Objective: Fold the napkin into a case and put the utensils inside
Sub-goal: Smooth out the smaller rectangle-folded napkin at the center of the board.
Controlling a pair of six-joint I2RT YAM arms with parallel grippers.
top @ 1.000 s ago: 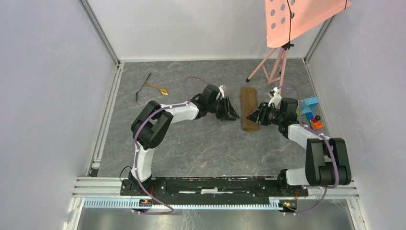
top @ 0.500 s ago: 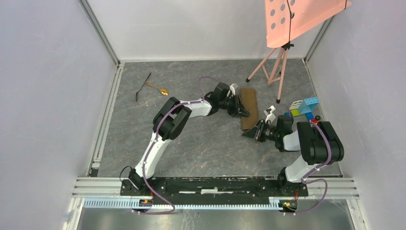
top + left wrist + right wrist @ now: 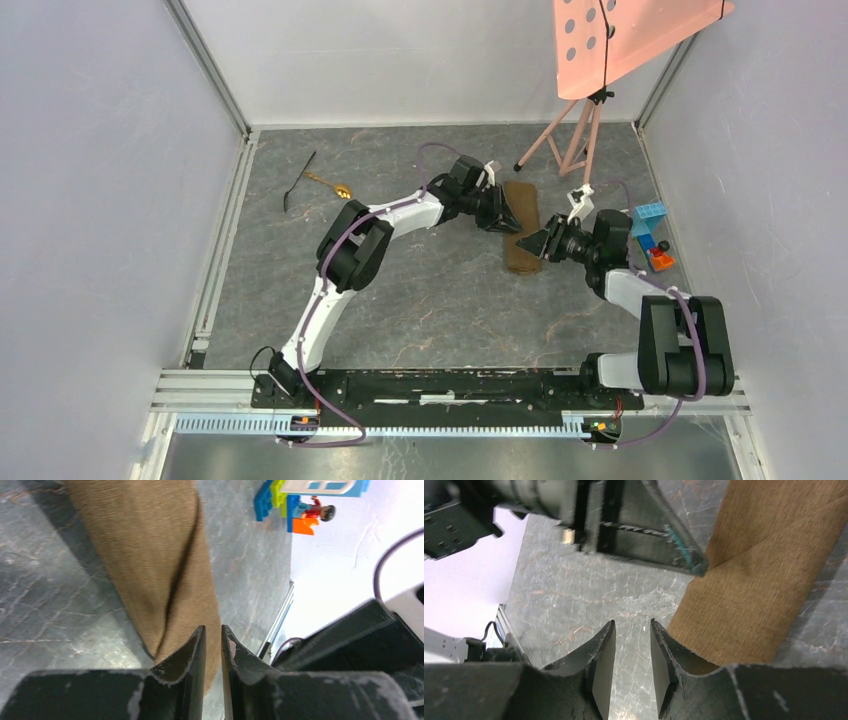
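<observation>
On marbled table (image 3: 420, 300): coarse-woven brown oblong case (image 3: 150, 555).

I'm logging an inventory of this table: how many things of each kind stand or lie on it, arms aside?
Utensils: 2, gold spoon and black utensil
Folded brown napkin: 1
Toy-block cluster: 1
Pink tripod stand: 1
Total: 5

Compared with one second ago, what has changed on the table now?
The left gripper moved right and away from its base, up to the left edge of the case. The right gripper drew back, then returned to the near end of the case. The case, gold spoon and black utensil stayed in place.
</observation>
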